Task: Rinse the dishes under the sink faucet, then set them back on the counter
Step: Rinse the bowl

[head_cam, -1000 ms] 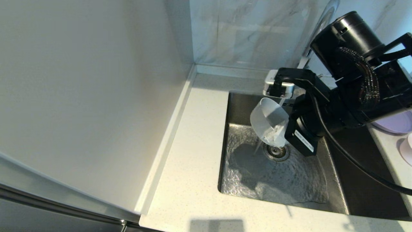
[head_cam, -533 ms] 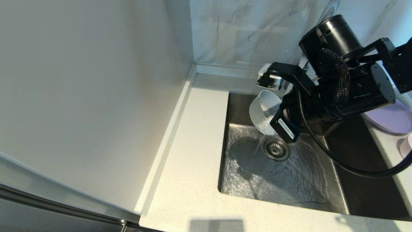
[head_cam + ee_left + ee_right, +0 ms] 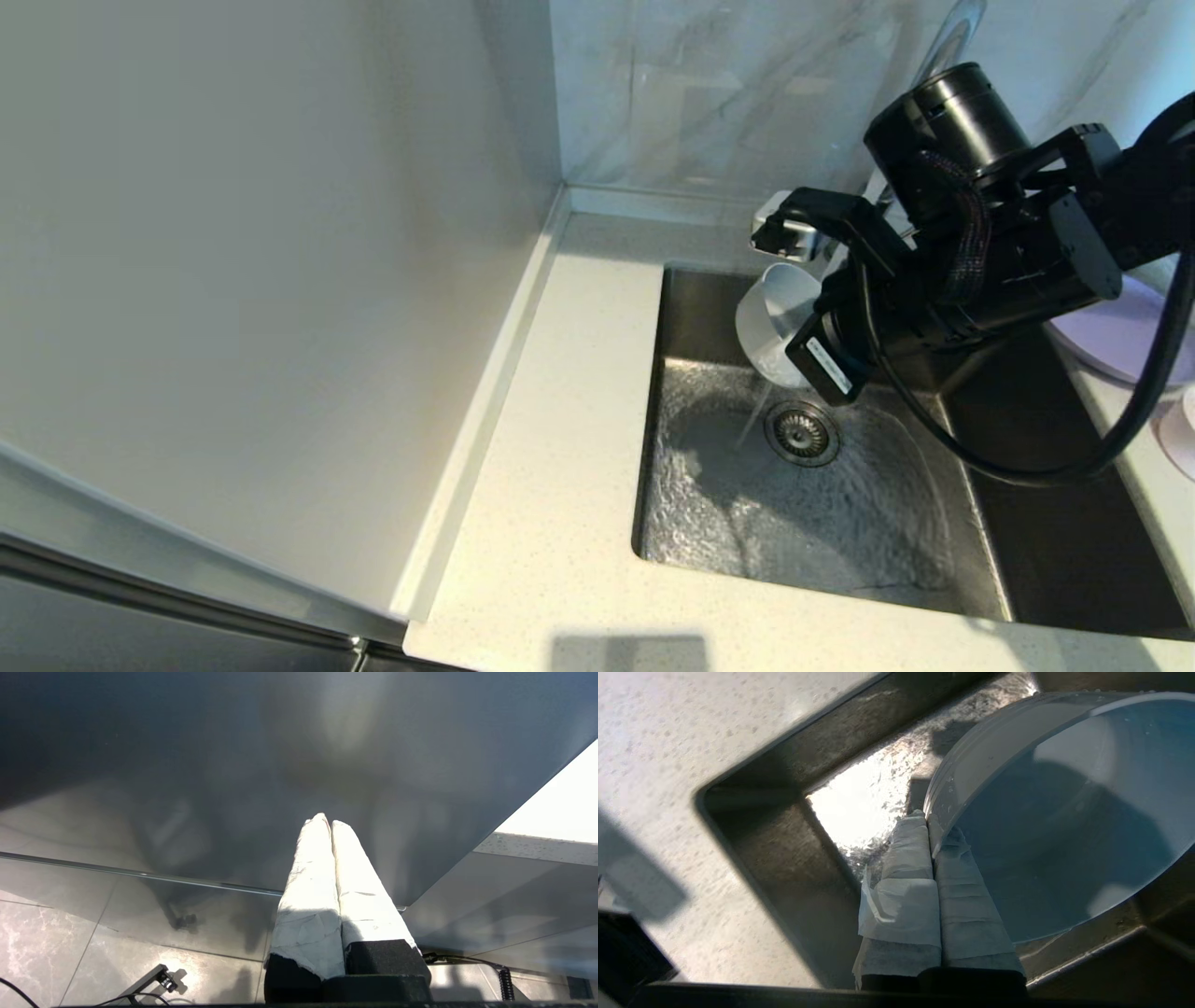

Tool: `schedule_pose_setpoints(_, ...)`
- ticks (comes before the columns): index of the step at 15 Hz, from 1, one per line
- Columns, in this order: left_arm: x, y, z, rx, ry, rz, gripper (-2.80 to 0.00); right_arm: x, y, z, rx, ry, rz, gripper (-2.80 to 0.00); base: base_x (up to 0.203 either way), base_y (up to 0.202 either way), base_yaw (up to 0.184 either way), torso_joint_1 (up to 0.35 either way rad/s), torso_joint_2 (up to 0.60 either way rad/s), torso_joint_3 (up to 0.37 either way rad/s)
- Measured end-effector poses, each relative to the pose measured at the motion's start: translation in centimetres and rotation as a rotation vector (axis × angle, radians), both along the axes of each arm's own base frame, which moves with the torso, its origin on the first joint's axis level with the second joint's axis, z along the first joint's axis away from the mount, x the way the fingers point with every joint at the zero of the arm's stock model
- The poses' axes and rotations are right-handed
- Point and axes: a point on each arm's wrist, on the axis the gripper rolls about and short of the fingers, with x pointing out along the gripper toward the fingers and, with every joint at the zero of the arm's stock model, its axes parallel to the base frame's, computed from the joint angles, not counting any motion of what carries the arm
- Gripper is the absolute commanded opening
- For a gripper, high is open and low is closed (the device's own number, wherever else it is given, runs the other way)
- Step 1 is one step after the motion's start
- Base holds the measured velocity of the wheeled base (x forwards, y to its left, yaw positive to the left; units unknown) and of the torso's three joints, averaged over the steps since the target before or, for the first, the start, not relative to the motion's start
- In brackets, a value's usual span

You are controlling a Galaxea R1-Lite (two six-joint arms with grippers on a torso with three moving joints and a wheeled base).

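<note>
My right gripper (image 3: 927, 819) is shut on the rim of the small whitish bowl (image 3: 1064, 812), one finger inside the wall and one outside. In the head view the bowl (image 3: 773, 322) hangs tilted over the back of the sink (image 3: 691, 308), just above the drain strainer (image 3: 801, 434). A thin stream of water (image 3: 754, 415) runs from it onto the wet basin floor. The faucet (image 3: 945, 37) is mostly hidden behind my right arm. The lilac plate (image 3: 1120, 341) and the pale pink dish (image 3: 1178, 431) lie on the counter at the right. My left gripper (image 3: 327, 820) is shut and empty, away from the sink.
The cream counter (image 3: 569, 401) runs along the sink's left side and front, with a raised rim (image 3: 485, 401) against the wall. My right arm's black cable (image 3: 1027, 476) loops over the right half of the basin.
My right arm has drawn back and slightly down, carrying the tilted bowl toward the sink's rear wall. Water keeps trickling from the bowl.
</note>
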Motion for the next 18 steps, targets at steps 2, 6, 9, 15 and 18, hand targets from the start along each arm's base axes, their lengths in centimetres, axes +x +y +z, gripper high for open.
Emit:
schedule_pose_setpoints(2,0.0,0.0,0.0,0.0,0.0,0.0,-2.8,0.7,-0.1,0.0,0.005,-0.039,-0.03,-2.8,0.0,0.0,0.0,0.0,0.0,0.0)
schedule_pose_setpoints(6,0.0,0.0,0.0,-0.001,0.0,-0.001,-2.8,1.2,-0.4,-0.3,0.0,-0.038,-0.053,-2.8,0.0,0.0,0.0,0.0,0.0,0.0)
schedule_pose_setpoints(9,0.0,0.0,0.0,-0.001,0.0,0.0,-2.8,1.4,-0.6,-0.3,0.001,-0.04,-0.062,-2.8,0.0,0.0,0.0,0.0,0.0,0.0)
schedule_pose_setpoints(15,0.0,0.0,0.0,0.0,0.0,0.0,-2.8,1.8,-1.6,-0.2,0.001,-0.041,-0.094,-2.8,0.0,0.0,0.0,0.0,0.0,0.0)
schedule_pose_setpoints(18,0.0,0.0,0.0,0.0,0.0,0.0,-2.8,2.0,-2.3,-0.1,0.001,-0.043,-0.116,-2.8,0.0,0.0,0.0,0.0,0.0,0.0)
